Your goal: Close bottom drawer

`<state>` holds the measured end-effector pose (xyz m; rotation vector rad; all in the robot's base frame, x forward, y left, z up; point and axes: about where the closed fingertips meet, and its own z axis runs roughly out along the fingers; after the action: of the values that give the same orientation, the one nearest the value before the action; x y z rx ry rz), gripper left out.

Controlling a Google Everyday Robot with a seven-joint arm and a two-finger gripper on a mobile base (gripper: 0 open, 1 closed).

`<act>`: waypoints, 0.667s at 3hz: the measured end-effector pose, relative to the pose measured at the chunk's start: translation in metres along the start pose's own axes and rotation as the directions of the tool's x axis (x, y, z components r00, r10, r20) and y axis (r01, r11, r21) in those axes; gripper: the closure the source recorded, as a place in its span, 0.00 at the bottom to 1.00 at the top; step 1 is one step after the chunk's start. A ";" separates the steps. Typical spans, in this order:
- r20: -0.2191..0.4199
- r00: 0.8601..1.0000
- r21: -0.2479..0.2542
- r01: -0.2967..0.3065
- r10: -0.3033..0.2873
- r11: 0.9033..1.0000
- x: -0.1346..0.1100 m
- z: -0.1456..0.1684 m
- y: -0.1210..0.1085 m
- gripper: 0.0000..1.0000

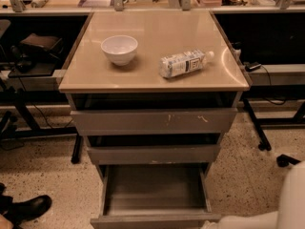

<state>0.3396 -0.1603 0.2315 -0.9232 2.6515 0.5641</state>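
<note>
The bottom drawer (155, 194) of the beige-topped cabinet (152, 82) is pulled far out. Its deep grey tray is empty and its front panel (152, 221) lies at the bottom edge of the camera view. The middle drawer (153, 154) and the top drawer (153, 121), which has pale scratch marks, each stand slightly out. My white arm (252, 219) comes in from the lower right. My gripper (208, 224) is at its end, by the right end of the bottom drawer's front, mostly cut off by the picture edge.
A white bowl (119, 48) and a plastic bottle lying on its side (185, 63) rest on the cabinet top. A black shoe (26, 208) is on the floor at lower left. Dark desks with legs and cables flank the cabinet. The floor is speckled terrazzo.
</note>
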 end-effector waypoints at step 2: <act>0.017 0.997 -0.005 -0.080 0.081 0.997 0.077 -0.036 0.037 0.00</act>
<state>0.2531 -0.1912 0.2443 -0.8120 2.6831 0.5932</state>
